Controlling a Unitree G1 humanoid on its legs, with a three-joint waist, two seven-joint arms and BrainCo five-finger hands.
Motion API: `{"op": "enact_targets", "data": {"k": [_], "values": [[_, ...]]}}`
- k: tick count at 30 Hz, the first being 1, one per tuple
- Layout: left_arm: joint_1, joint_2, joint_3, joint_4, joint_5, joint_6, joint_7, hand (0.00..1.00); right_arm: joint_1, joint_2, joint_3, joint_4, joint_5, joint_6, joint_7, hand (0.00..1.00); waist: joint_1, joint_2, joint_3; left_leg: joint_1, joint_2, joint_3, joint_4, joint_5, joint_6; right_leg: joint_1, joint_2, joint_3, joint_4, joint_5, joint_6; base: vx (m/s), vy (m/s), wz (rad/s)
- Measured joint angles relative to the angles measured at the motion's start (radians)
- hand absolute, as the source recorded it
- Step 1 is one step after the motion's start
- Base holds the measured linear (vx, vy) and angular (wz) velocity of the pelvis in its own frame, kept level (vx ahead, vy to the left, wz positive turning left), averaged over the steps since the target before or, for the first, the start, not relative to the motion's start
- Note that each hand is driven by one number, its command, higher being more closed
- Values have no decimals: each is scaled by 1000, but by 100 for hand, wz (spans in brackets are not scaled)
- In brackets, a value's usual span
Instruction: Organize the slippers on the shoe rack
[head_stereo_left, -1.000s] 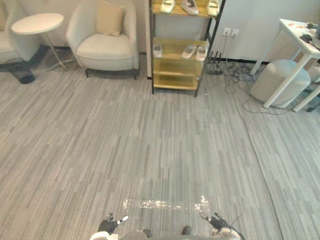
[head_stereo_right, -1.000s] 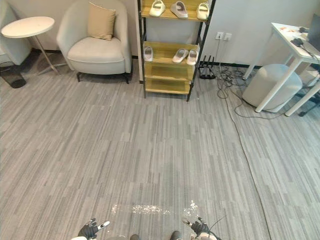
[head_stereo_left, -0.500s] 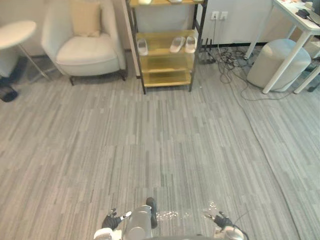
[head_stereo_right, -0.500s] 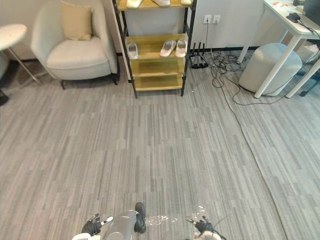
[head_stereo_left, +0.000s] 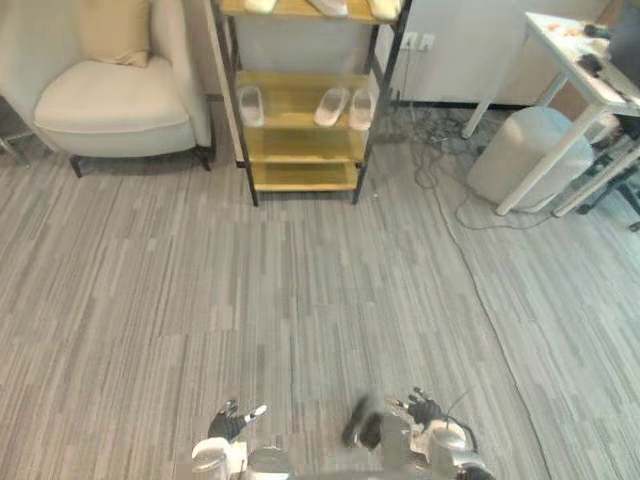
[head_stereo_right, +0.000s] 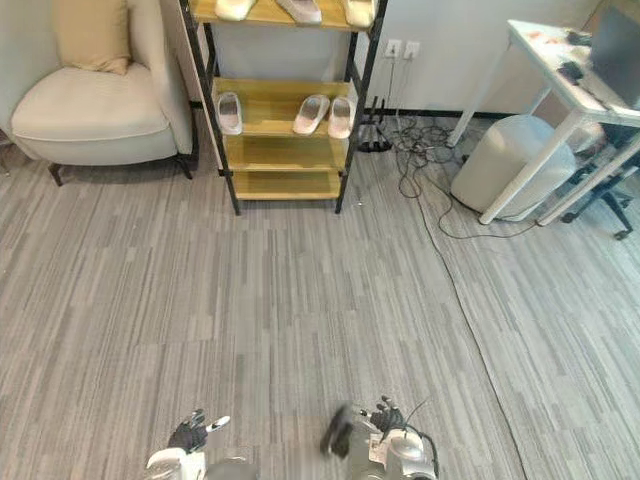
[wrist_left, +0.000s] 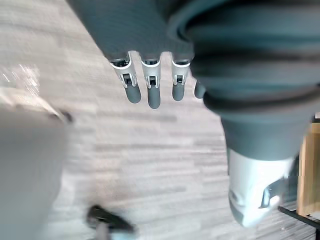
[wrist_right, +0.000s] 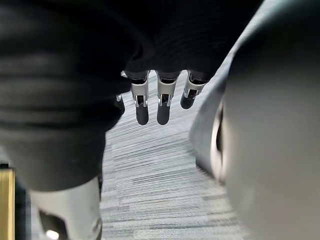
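Left eye view has moved nearer the rack (head_stereo_left: 303, 176), slippers (head_stereo_left: 332, 105) along its middle shelf, left hand (head_stereo_left: 228, 424) and right hand (head_stereo_left: 425, 410) both loose-fingered and empty, so tidying looks yet to begin.

No legible text, label, number or sign was found: shoe rack (head_stereo_right: 285, 183), slippers (head_stereo_right: 311, 113), white table (head_stereo_right: 548, 62), wall sockets (head_stereo_right: 400, 48) (any print too small).

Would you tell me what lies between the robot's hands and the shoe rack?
Bare floor only, from the left hand and right hand to the rack, seen in both eye views.
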Motion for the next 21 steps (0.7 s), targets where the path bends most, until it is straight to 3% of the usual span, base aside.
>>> {"op": "enact_targets", "data": {"k": [1,3,5,6,8,9,11,12,13,14,15,16,17,18,20,21], "values": [[-10,-22,14,11,-1,1,2,0,-10,-16,0,0,0,0,0,0,-9,38,-3,4,41,-35,16,-4,-7,-14,21,-24,78,-66,-11,602,-322,66],[-8,-50,17,10,1,-5,2,0,-13,-28,-11,-2,0,-7,-1,0,-15,84,-19,-93,122,-94,201,23,-7,-1,57,-86,115,-152,-37,652,-329,40],[-14,-51,28,10,4,-3,-1,0,-7,-28,-8,4,1,-7,-1,0,-15,97,-13,-213,195,-98,477,145,4,68,92,-110,91,-193,-63,561,-257,24],[-16,-47,28,8,10,-3,-2,0,2,-27,-8,5,2,-7,-1,0,-12,98,-8,-262,240,-66,620,141,3,129,110,-119,57,-209,-68,614,-257,18],[-19,-31,33,3,20,-15,-7,0,7,-21,-9,5,5,-8,-2,0,-12,87,10,-342,264,-8,785,99,21,250,123,-127,-12,-243,-73,467,-163,33],[-28,-20,35,-3,20,-18,-9,0,15,-17,-9,10,12,-8,-3,0,-12,70,17,-406,248,15,811,82,33,305,119,-130,-44,-257,-63,406,-103,42],[-29,-16,37,-31,19,-21,-14,0,4,-14,-8,12,20,-7,-5,0,3,61,24,-515,198,62,717,55,46,366,107,-148,-80,-272,-44,432,-42,16],[-32,-16,37,-42,19,-21,-14,0,-8,-12,-9,12,23,-7,-9,0,10,56,27,-547,168,82,630,49,46,378,97,-150,-84,-271,-35,412,81,-1],[-45,-17,37,-48,19,-20,-14,0,-26,-8,-11,12,40,-8,-15,0,15,44,34,-579,101,109,430,68,50,400,72,-153,-91,-281,-16,436,161,3],[-51,-20,37,-51,19,-20,-15,0,-36,-6,-12,12,40,-10,-20,0,22,39,38,-587,48,114,255,130,49,424,55,-157,-101,-293,9,553,242,7],[-49,-27,39,-51,19,-20,-14,0,-38,-7,-13,12,41,-12,-23,0,33,44,35,-576,5,102,37,267,48,462,50,-159,-117,-312,46,584,266,-8],[-41,-31,46,-51,16,-21,-14,0,-34,3,-7,15,40,-12,-27,0,54,37,28,-547,-25,86,-8,412,123,507,49,-140,-139,-331,81,488,216,4],[-47,-20,50,-50,17,-20,-13,0,-38,22,-7,14,41,-13,-27,0,50,6,28,-548,-50,88,-2,392,111,518,28,-147,-151,-332,81,502,167,15],[-53,-13,69,-52,15,-20,-14,0,-46,43,-8,10,39,-17,-27,0,46,-25,26,-562,-67,85,37,364,136,527,10,-149,-152,-325,74,494,126,43],[-63,-13,97,-47,5,-17,-15,0,-49,61,-7,9,38,-19,-26,0,48,-37,26,-580,-60,73,176,257,151,554,-3,-146,-102,-297,106,490,138,23],[-61,-14,103,-42,2,-17,-13,0,-48,66,-4,11,36,-19,-24,0,52,-34,26,-556,-47,74,224,195,150,537,-26,-137,26,-307,125,355,143,-7]]}}
